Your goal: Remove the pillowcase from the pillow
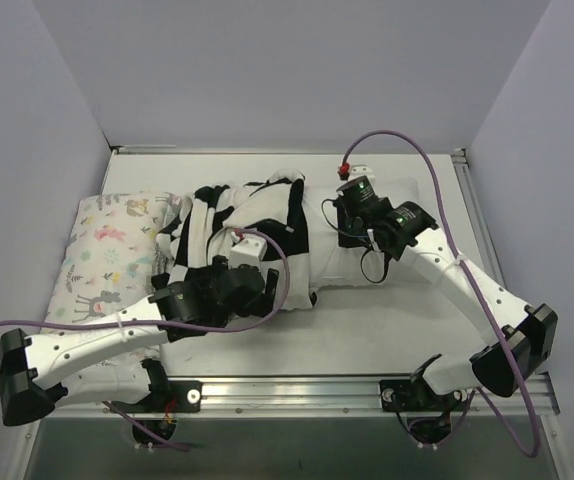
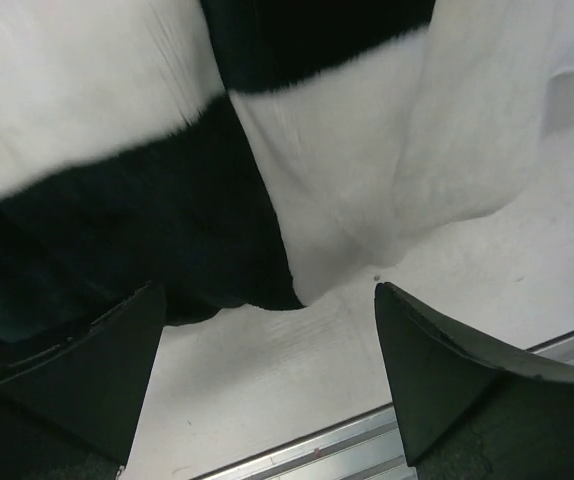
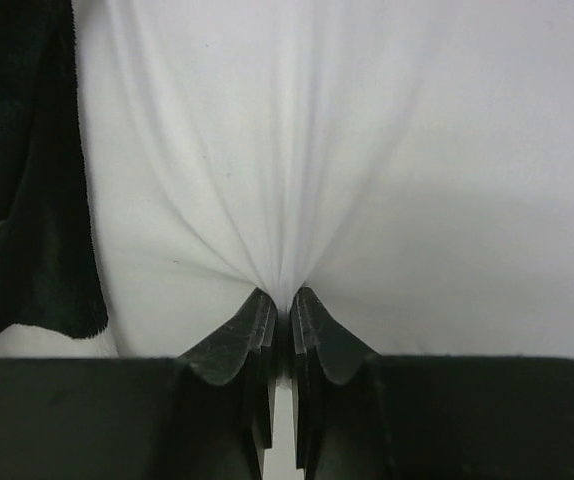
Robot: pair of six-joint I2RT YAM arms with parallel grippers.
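Observation:
The black and white checkerboard pillowcase (image 1: pixel 247 215) lies bunched over the left part of the plain white pillow (image 1: pixel 325 255), whose right end shows bare. My right gripper (image 1: pixel 339 225) is shut, pinching a fold of the pillow's white fabric (image 3: pixel 317 130) between its fingertips (image 3: pixel 257 315). The pillowcase's black edge (image 3: pixel 17 170) hangs at the left of that view. My left gripper (image 1: pixel 267 290) is open at the pillowcase's near edge. In the left wrist view the gripper (image 2: pixel 267 340) holds nothing, over bare table just short of the checkered cloth (image 2: pixel 97 110).
A pale pillow printed with small pastel animals (image 1: pixel 107 250) lies at the left, partly under the pillowcase and my left arm. The table's metal rail (image 2: pixel 367 440) runs along the near edge. Grey walls enclose the left, back and right sides.

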